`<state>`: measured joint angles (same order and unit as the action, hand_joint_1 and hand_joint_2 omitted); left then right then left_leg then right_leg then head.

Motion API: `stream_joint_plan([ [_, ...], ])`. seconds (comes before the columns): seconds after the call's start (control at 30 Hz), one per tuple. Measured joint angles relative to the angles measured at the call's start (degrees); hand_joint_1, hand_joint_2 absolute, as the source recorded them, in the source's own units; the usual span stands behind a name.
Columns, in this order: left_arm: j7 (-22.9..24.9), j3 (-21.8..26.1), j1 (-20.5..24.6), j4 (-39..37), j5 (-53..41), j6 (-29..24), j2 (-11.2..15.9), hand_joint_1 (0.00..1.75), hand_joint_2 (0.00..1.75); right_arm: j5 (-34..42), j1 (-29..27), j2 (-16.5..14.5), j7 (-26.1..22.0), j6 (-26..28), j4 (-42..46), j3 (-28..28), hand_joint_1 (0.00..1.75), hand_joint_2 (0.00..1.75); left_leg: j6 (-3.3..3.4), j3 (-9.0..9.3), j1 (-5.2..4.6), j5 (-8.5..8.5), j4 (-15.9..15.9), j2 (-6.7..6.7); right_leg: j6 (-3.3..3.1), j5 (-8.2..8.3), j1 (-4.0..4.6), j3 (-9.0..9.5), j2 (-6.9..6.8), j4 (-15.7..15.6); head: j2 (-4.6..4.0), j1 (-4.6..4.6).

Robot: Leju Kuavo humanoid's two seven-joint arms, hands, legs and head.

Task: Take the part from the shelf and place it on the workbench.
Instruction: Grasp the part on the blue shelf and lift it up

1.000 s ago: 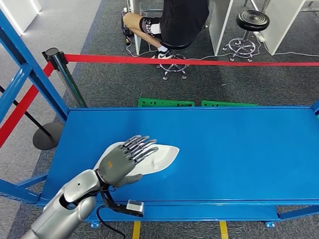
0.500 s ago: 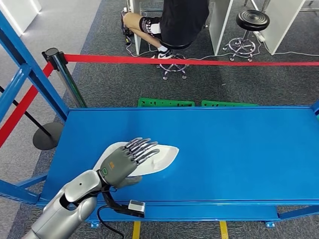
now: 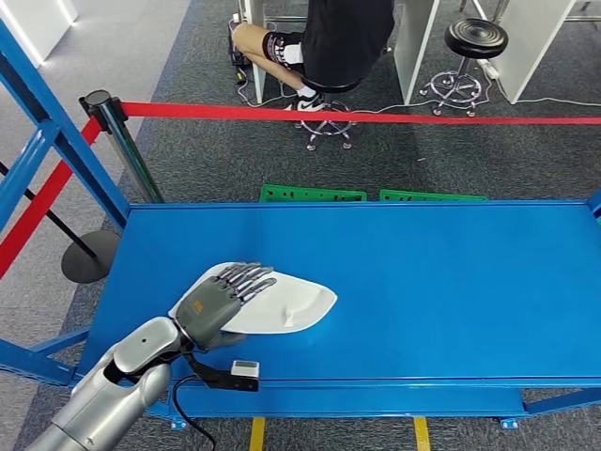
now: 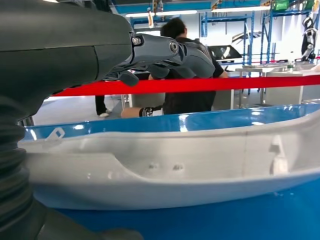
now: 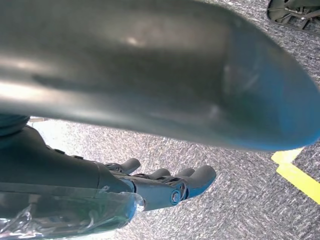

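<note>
The white, leaf-shaped part (image 3: 298, 305) lies flat on the blue surface (image 3: 439, 282), near its front left. My left hand (image 3: 220, 303) is spread over the part's left end, fingers stretched out along its top. In the left wrist view the dark fingers (image 4: 170, 50) hover above the pale part (image 4: 170, 170) with a gap between them, so nothing is gripped. My right hand (image 5: 158, 187) hangs over grey carpet, its fingers loosely apart and holding nothing.
A red barrier tape (image 3: 354, 116) on a stanchion (image 3: 106, 108) runs behind the blue surface. Beyond it a person (image 3: 333, 38) sits on a stool, next to a black stool (image 3: 475, 39). Green crates (image 3: 312, 194) stand behind the far edge. A blue frame post (image 3: 56, 132) rises at left.
My left hand has drawn back toward me along the part, uncovering more of it. The part's tip now sits slightly nearer the front edge.
</note>
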<state>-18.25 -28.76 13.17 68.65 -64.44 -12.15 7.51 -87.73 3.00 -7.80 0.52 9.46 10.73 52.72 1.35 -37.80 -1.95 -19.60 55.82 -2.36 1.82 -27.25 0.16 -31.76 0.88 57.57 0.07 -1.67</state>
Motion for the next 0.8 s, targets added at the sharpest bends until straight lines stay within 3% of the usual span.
stream_joint_plan([
  [0.37,-0.66,1.95,0.02,-1.62,0.65,0.35,-0.91,0.0,1.75,-0.02,0.0,0.0,0.33,0.1,0.0,0.0,0.0,0.0,0.01,0.03,0.0,-0.01,0.0,0.0,0.0,0.0,0.0,0.02,0.0,-0.01,0.0,0.01],
  [0.4,-0.66,2.02,0.03,-1.69,0.58,0.42,-0.94,0.22,1.75,-0.01,0.0,0.0,0.33,0.1,0.0,0.0,0.0,0.0,0.01,0.03,0.0,-0.01,0.0,0.0,0.0,0.0,0.0,0.03,0.0,-0.01,0.0,0.01],
  [0.5,0.05,2.13,0.21,-2.07,-0.59,0.85,-0.92,1.53,1.75,-0.02,0.0,0.0,0.3,0.1,0.0,0.0,0.0,0.0,0.01,0.04,0.0,-0.01,0.0,0.0,0.0,0.0,0.0,0.04,-0.01,-0.01,0.0,0.01],
  [0.53,0.55,2.14,0.33,-2.32,-1.26,0.98,-0.87,1.75,1.75,-0.02,0.0,0.0,0.25,0.11,0.0,0.0,0.0,0.0,0.01,0.04,0.0,-0.01,0.0,0.0,0.0,0.0,0.0,0.05,-0.01,-0.01,0.0,0.01],
  [0.8,2.3,3.11,-0.55,-4.18,-3.1,-0.03,1.57,1.75,1.75,-0.11,-0.03,0.0,0.35,0.06,0.0,-0.98,0.0,0.0,-0.01,0.11,0.0,0.01,0.0,0.01,0.0,0.01,0.03,0.45,0.05,0.0,0.0,0.0],
])
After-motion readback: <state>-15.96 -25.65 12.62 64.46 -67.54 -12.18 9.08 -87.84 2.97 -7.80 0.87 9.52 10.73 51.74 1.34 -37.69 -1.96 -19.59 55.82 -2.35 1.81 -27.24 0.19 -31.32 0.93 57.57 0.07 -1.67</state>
